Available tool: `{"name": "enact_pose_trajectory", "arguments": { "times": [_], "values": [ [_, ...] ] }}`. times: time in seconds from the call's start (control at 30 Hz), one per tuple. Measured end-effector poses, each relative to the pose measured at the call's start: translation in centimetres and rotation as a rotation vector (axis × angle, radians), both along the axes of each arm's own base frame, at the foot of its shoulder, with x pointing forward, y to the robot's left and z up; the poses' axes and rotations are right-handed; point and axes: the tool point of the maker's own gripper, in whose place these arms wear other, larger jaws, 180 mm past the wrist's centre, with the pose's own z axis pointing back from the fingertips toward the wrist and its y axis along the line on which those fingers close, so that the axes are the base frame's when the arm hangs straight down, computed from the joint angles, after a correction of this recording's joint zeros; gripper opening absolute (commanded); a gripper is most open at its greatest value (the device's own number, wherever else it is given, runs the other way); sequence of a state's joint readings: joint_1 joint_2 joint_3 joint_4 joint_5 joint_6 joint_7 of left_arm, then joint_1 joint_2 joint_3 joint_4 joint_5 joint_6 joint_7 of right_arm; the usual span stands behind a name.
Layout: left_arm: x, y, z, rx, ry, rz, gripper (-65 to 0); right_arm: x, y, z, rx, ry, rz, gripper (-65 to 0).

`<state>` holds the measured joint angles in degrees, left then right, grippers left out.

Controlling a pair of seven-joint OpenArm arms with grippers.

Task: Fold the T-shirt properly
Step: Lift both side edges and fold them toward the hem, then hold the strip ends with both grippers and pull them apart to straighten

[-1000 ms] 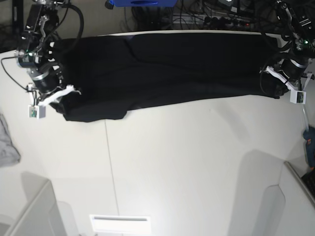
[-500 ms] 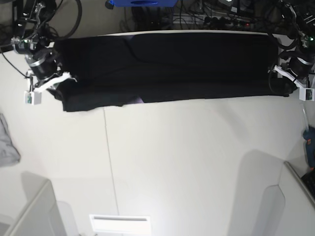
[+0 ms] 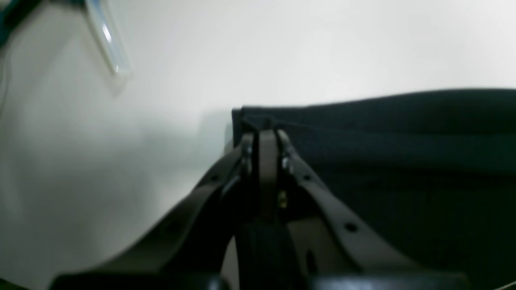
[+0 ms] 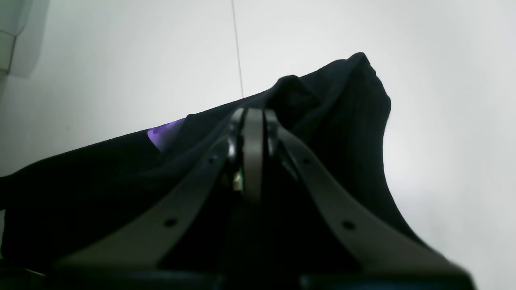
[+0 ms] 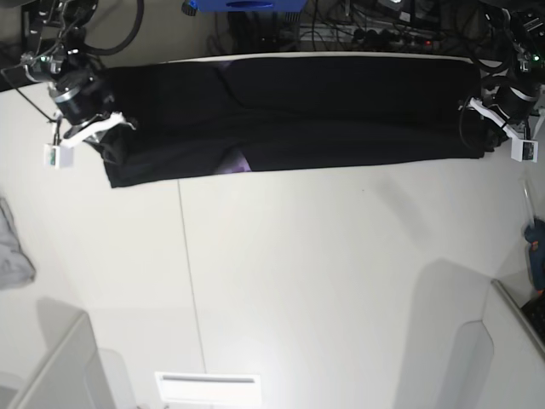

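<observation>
We see the T-shirt (image 5: 298, 119) stretched as a long dark band along the far edge of the white table (image 5: 341, 281), its long axis running side to side in the base view. The left gripper (image 3: 264, 135) and the right gripper (image 4: 252, 121) each have jaws clamped on 1 end. A purple patch (image 4: 163, 135) shows; we read no writing.

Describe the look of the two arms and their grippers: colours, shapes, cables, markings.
Both arms are black, jointed metal with loose black cables looping off them. The left gripper and the right gripper have slim dark grey-brown fingers with round holes along them, narrowing to a point. In the base view each wrist has white parts and a small white box; small green lights show near them.
</observation>
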<state>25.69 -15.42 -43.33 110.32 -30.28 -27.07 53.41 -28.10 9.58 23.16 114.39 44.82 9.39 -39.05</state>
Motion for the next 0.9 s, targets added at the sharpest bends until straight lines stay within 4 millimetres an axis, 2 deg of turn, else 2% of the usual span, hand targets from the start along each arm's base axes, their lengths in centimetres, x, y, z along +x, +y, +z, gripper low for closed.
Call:
{"name": "enact_pose_trajectory", "arguments": {
  "times": [0.1,0.33,0.4,0.47,0.57,0.73,0.9],
  "values": [
    [-0.3,0.0,0.1,0.006,0.004,-0.004,-65.0,-0.9,0.1,-0.6,-0.002,0.035,0.005,-65.0],
    [-0.6,0.0,-0.1,0.006,0.016,-0.004,-65.0,-0.8,0.2,-0.3,0.003,0.018,0.002,-65.0],
    [-0.6,0.0,-0.1,0.006,0.016,-0.004,-65.0,-0.7,0.4,0.2,0.068,0.005,-0.008,-65.0],
    [-0.6,0.0,-0.1,0.006,0.016,-0.004,-65.0,-0.8,-0.7,1.0,0.100,-0.018,-0.051,-65.0],
    [-0.7,0.0,-0.2,0.006,0.016,-0.005,-65.0,-2.1,-2.6,0.8,0.072,0.003,-0.096,-65.0],
    [-1.6,-0.1,-0.7,0.005,0.045,-0.004,-65.0,-4.5,-2.3,-0.7,0.082,0.078,-0.095,-65.0],
    [-2.2,-0.1,-0.9,0.003,0.056,-0.004,-65.0,-5.5,-2.3,-1.2,0.083,0.105,-0.100,-65.0]
  ]
}}
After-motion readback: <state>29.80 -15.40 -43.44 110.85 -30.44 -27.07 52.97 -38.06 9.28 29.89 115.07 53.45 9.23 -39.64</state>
